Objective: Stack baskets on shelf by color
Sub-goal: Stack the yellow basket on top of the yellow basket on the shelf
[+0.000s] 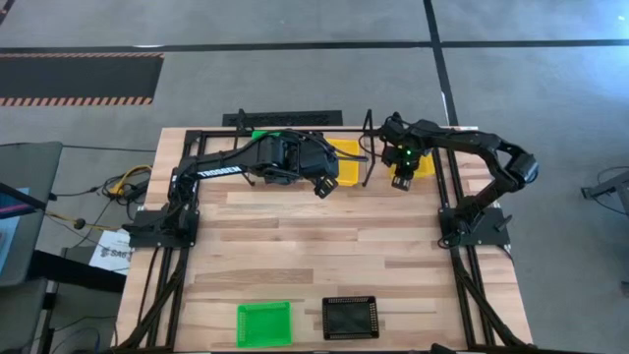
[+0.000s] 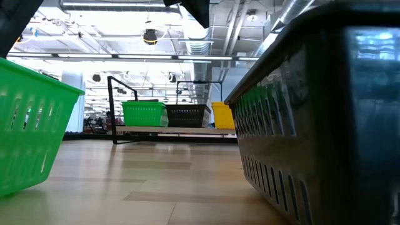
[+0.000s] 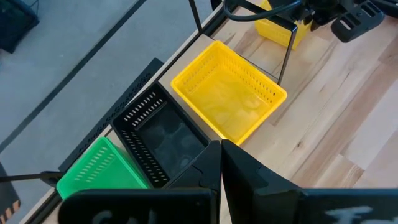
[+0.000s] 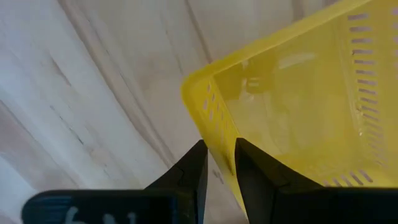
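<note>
The shelf (image 2: 181, 130) stands at the table's far edge with a green basket (image 3: 102, 168), a black basket (image 3: 165, 137) and a yellow basket (image 3: 227, 99) side by side on its plank. My left gripper (image 3: 221, 149) hovers shut above them, touching nothing. Just right of the shelf's wire leg (image 3: 286, 53), my right gripper (image 1: 403, 180) points down on a second yellow basket (image 1: 421, 162). Another green basket (image 1: 263, 323) and another black basket (image 1: 350, 317) rest on their bottoms near the table's front edge. My right gripper straddles the yellow basket's perforated side wall (image 4: 217, 124) close to a corner, one finger (image 4: 193, 171) outside the wall and the other (image 4: 255, 171) inside the basket. The fingers come from above, pointing down. Whether the basket's bottom is on the table I cannot tell.
Bare wood tabletop (image 1: 324, 246) lies between the shelf and the two front baskets. In the low view the near black basket (image 2: 325, 125) fills the right side and the near green one (image 2: 31, 125) the left. A black slotted rail (image 1: 285, 119) lies behind the shelf.
</note>
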Controlling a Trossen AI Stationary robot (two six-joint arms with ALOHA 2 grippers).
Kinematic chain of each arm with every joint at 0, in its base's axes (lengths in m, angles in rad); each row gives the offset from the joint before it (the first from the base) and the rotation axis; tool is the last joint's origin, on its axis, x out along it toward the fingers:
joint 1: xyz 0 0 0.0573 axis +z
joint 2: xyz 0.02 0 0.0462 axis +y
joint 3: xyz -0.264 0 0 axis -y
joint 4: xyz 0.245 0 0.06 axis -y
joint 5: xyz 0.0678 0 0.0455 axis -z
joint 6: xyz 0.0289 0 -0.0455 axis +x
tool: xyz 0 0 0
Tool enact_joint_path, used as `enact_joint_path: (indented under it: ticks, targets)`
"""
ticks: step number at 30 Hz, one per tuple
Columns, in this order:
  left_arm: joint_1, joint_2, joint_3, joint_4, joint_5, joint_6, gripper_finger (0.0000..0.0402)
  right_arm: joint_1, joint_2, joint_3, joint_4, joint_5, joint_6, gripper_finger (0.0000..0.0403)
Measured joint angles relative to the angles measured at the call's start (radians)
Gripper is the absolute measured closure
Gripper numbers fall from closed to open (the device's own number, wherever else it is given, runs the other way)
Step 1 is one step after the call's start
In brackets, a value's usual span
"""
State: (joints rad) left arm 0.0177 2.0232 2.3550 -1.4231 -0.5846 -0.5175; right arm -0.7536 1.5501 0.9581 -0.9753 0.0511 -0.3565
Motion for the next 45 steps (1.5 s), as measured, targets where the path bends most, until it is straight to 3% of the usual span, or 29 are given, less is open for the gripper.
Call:
enact_joint_path:
  ticks: [20, 23, 27, 32, 37, 45]
  targets:
    - [0.0, 0.0, 0.0, 0.0, 0.0, -0.02, 0.0401, 0.0, 0.0, -0.099, 0.125, 0.005, 0.032, 0.0303]
    - [0.0, 0.0, 0.0, 0.0, 0.0, -0.026, 0.0401, 0.0, 0.0, -0.099, 0.123, 0.031, 0.05, 0.0324]
    - [-0.001, 0.0, 0.0, 0.0, 0.009, -0.029, 0.0401, -0.001, -0.001, -0.098, 0.118, 0.04, 0.052, 0.0387]
    - [-0.002, 0.0, 0.0, 0.0, 0.029, -0.029, 0.0401, 0.016, -0.004, -0.098, 0.088, 0.042, 0.077, 0.0395]
    - [-0.002, 0.0, 0.0, 0.0, 0.029, -0.025, 0.0401, 0.104, -0.082, -0.1, -0.014, 0.037, 0.122, 0.0398]
    - [0.003, 0.0, 0.0, 0.0, 0.029, -0.024, 0.0401, 0.376, -0.39, -0.101, -0.155, -0.017, 0.36, 0.04]
